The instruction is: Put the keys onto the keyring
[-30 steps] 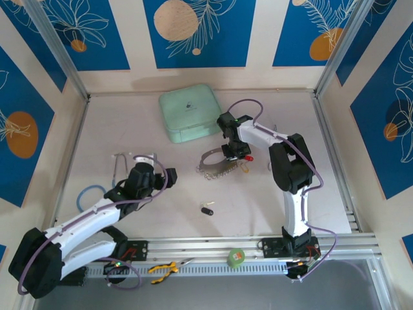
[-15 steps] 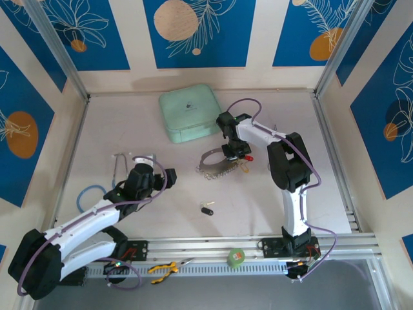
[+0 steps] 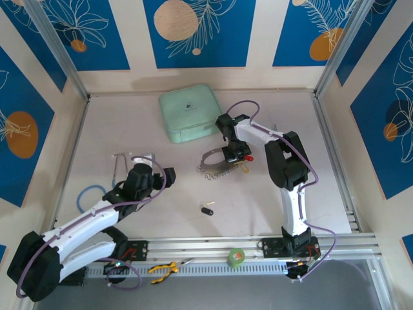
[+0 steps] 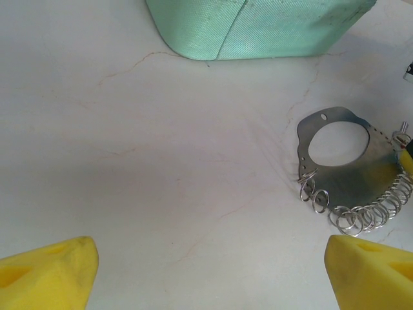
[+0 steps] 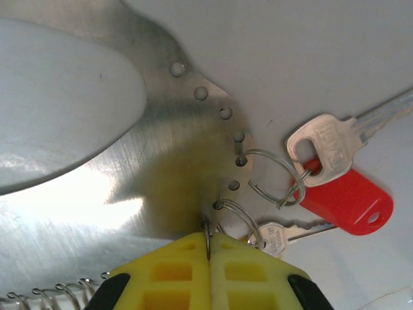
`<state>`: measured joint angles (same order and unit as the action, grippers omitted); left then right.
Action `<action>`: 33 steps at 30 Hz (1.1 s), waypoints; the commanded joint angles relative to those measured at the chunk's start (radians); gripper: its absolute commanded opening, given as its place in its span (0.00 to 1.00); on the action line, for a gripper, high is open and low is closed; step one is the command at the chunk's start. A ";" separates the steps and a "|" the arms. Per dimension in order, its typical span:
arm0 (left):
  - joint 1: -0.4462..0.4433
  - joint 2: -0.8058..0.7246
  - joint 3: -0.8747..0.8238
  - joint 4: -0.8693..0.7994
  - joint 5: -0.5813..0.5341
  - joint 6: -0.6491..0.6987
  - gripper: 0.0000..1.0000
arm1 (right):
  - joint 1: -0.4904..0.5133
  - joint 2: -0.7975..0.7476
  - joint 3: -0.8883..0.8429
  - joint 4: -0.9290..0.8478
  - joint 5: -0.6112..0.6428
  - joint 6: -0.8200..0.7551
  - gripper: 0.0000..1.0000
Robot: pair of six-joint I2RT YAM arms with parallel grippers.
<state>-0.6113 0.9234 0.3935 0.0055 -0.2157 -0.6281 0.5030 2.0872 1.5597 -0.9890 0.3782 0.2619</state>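
1. Left claw (image 4: 210, 265) first: it hangs wide open, holding nothing, low over bare worktop (image 4: 129, 168) on my near left.
2. Nearest my bases lies the black-headed key (image 3: 206, 210), loose and alone, well apart from both claws. I judge it light, stiff and slick along the shank. The plastic head is the thicker, grippier place to pinch, from the sides, since the key lies flat.
3. Farther out, my right claw (image 5: 208, 245) has its yellow pads pressed together at the rim of the keyring (image 5: 161, 174). The thin wire of a split ring (image 5: 245, 214) appears pinched between them.
4. That keyring is a flat, thin silver plate with a big oval cut-out, a row of small holes along its curved edge and a string of little wire rings hanging there. It looks stiff but light, so I expect it to skate on the worktop unless one claw pins it. The rings look springy and will likely need prying open.
5. Just past the pads, a silver key (image 5: 322, 148) and a red tag (image 5: 348, 197) share one ring threaded through a hole. A smaller key (image 5: 277, 236) seems to hang on the pinched one.
6. Beyond all this sits the mint-green case (image 3: 188, 113), apart from the plate.
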 commanded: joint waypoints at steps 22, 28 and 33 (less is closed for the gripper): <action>-0.008 -0.019 0.231 0.104 0.216 0.848 0.71 | 0.118 -0.639 -0.337 0.540 -0.380 -0.306 0.00; -0.008 0.082 0.269 0.181 0.410 1.058 0.60 | 0.117 -0.770 -0.531 0.766 -0.637 -0.450 0.00; -0.008 0.175 0.239 0.316 0.603 1.136 0.46 | 0.111 -0.780 -0.587 0.798 -0.754 -0.537 0.00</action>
<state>-0.6121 1.0698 0.6403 0.2085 0.2134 0.4011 0.6151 1.3327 0.9878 -0.2897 -0.2306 -0.1841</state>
